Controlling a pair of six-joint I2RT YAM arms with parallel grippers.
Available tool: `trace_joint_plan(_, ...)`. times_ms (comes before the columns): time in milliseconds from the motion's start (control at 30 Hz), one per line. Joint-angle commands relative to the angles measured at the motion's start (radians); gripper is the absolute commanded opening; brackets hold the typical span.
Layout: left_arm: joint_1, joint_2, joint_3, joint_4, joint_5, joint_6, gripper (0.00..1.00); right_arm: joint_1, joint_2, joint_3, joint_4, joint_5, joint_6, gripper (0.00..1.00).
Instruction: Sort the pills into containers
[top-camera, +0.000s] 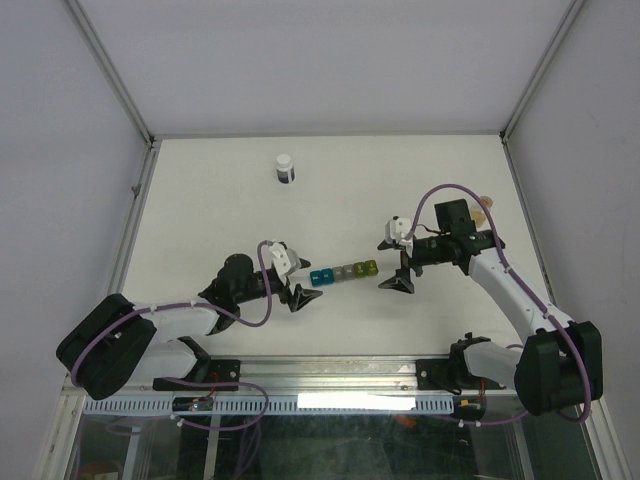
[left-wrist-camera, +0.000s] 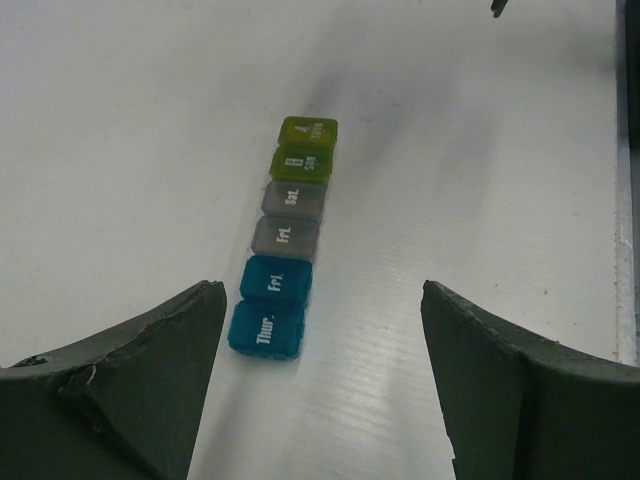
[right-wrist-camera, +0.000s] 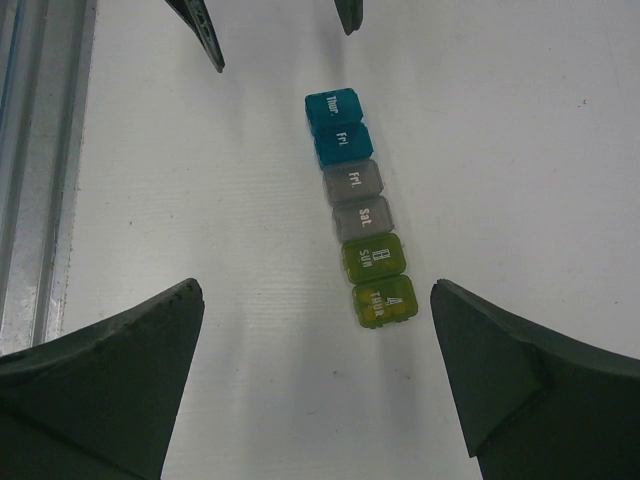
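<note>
White-capped bottle (top-camera: 286, 168) well beyond containers (top-camera: 343, 273)

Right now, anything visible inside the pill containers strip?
Nothing can be seen inside. All the lids on the containers look shut, and only the printed day labels show on top. The coloured plastic hides the interiors, so I can't tell whether any compartment holds pills.

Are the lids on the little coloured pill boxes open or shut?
Shut. Every lid on the containers lies flat, its day label facing up, and no inside shows.
</note>
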Motion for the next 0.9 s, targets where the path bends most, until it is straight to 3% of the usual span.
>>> trace_joint_plan(0, -0.006, 0.038, 0.044, 0.071, 0.051, 0.216, 0.80, 0.005, -0.019, 0.002, -0.009, -0.041, -0.097, 1.00)
trace_joint_plan(433, -0.005, 0.310, 0.241, -0.145, 0.093, 0.287, 0.69, 0.005, -0.012, -0.005, -0.010, -0.038, -0.092, 1.00)
trace_joint_plan(867, -0.016, 0.419, 0.315, -0.218, 0.063, 0.297, 0.60, 0.006, 0.005, -0.005, -0.010, -0.036, -0.087, 1.00)
